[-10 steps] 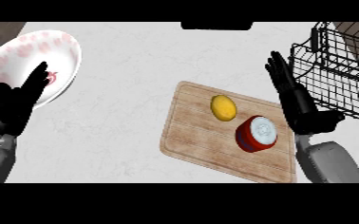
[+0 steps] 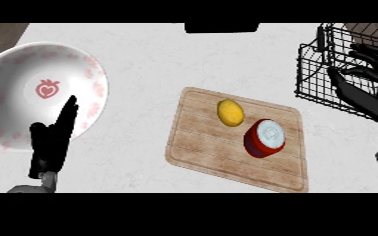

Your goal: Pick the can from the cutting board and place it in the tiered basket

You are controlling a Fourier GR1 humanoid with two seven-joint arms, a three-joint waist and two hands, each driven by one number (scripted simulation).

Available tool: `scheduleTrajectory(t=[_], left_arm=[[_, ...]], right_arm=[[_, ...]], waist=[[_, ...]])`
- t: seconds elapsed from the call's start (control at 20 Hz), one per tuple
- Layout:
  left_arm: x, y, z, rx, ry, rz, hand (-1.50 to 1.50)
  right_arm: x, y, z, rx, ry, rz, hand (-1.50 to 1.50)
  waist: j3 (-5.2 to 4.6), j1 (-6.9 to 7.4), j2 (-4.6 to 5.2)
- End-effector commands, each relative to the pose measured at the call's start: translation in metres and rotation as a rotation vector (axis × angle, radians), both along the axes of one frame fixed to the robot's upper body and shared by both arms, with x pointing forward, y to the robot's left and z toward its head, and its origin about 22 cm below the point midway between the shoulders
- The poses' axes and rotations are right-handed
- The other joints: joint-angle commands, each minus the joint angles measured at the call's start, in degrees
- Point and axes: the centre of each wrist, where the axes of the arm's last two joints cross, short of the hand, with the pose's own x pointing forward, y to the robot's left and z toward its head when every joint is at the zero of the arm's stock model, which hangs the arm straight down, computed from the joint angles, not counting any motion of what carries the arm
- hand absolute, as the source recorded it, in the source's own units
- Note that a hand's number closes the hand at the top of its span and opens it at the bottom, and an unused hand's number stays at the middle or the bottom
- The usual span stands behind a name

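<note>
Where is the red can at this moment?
In the head view the red can with a white top stands on the right part of the wooden cutting board, just right of and below the yellow lemon.

Can beside lemon on cutting board

Pale planked-wood cutting board, black wire tiered basket, glossy white plate, speckled matt counter.
</note>
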Motion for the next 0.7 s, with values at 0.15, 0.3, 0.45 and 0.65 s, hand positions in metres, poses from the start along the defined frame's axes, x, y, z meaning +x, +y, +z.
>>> scheduleTrajectory(t=[0.15,0.3,0.45,0.65], left_arm=[[-0.035,-0.045,-0.027,-0.066,0.026,0.003,0.0],[-0.029,-0.044,-0.025,-0.053,0.002,0.016,0.0],[-0.033,-0.048,-0.034,-0.055,0.027,0.012,0.0],[-0.035,-0.044,-0.032,-0.058,0.028,0.012,0.0]], right_arm=[[-0.061,-0.006,0.006,0.193,-0.085,-0.202,-1.5],[-0.092,0.01,0.031,0.113,-0.039,-0.102,-1.5],[-0.097,-0.004,0.039,-0.065,0.213,-0.009,-1.5],[-0.109,0.011,0.056,-0.245,0.426,0.12,-1.5]], waist=[[0.58,0.29,0.27],[0.52,0.61,0.41],[0.32,-0.36,0.35],[0.19,0.43,0.42]])
